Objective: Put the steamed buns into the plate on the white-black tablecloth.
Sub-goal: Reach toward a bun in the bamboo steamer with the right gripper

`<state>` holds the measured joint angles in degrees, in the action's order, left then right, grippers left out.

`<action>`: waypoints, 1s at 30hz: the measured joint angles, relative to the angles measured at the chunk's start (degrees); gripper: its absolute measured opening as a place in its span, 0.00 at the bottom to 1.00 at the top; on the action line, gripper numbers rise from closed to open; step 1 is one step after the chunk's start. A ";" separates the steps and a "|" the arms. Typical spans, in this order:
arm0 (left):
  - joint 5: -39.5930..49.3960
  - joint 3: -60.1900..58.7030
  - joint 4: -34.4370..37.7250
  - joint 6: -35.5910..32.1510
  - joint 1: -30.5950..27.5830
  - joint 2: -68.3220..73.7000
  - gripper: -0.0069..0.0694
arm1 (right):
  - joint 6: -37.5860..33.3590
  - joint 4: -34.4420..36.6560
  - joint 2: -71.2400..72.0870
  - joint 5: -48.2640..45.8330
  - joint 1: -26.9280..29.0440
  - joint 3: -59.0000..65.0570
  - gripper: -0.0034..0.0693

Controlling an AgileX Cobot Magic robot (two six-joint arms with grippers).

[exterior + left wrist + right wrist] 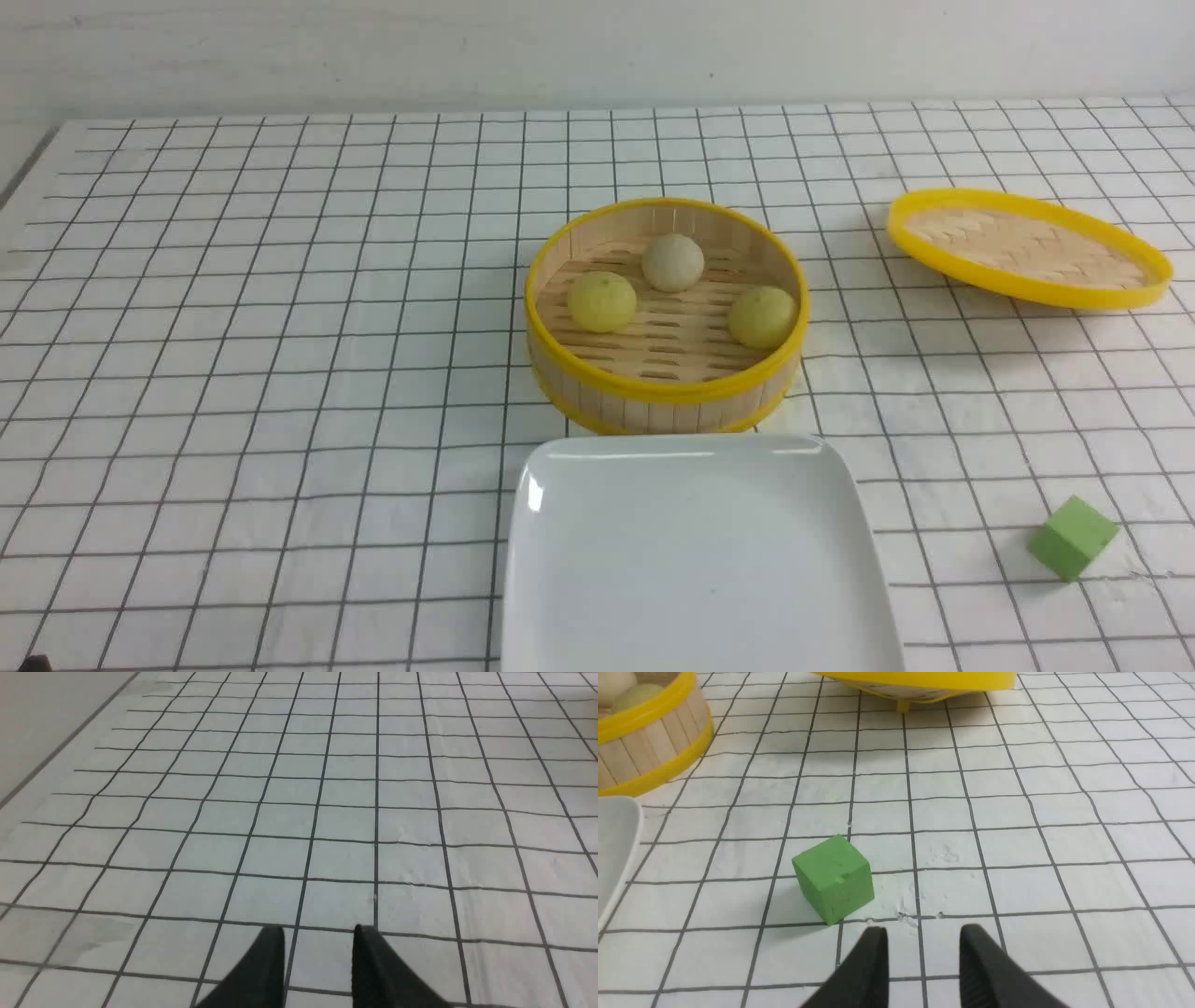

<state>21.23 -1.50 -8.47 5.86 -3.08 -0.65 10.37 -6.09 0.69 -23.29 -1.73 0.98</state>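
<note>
Three steamed buns lie inside a round bamboo steamer (665, 387): a pale yellow-green one (602, 301) on the left, a beige-white one (672, 262) at the back, and a second yellow-green one (762, 316) on the right. The white square plate (700, 560) sits empty just in front of the steamer on the white-black tablecloth (280, 327). Neither arm shows in the front view. My left gripper (319, 928) is open over bare cloth. My right gripper (924, 928) is open too, with the plate's corner (612, 849) and the steamer (644, 742) off to one side.
A green cube (1073, 538) rests on the cloth to the right of the plate, just ahead of my right gripper's fingertips (832, 878). The yellow-rimmed woven lid (1027, 247) lies tilted at the back right. The cloth's left edge runs along the far left.
</note>
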 joint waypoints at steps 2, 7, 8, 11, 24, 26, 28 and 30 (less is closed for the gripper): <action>0.00 0.00 0.00 0.00 0.00 0.00 0.41 | 0.00 0.00 0.00 0.00 0.00 0.00 0.38; 0.00 0.00 0.00 0.00 0.00 0.00 0.41 | 0.00 0.00 0.00 0.00 0.00 0.00 0.38; 0.00 0.00 0.00 0.00 0.00 0.00 0.41 | 0.00 0.00 0.00 0.00 0.00 0.00 0.38; 0.00 0.00 0.00 0.00 0.00 0.00 0.41 | 0.00 0.00 0.00 0.00 0.00 0.00 0.38; 0.00 0.00 0.00 0.00 0.00 0.00 0.41 | 0.00 -9.22 0.00 -0.10 0.00 0.06 0.38; 0.00 0.00 0.00 0.00 0.00 0.00 0.41 | 0.00 -9.66 0.00 -0.10 0.00 0.11 0.38; 0.00 0.00 0.00 0.00 0.00 0.00 0.41 | 0.00 -9.73 0.00 -0.10 0.00 0.11 0.38; 0.00 0.00 0.00 0.00 0.00 0.00 0.41 | 0.00 -9.73 0.00 -0.10 0.00 0.11 0.38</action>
<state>21.23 -1.50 -8.47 5.86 -3.08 -0.65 10.37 -15.82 0.69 -23.39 -1.73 1.08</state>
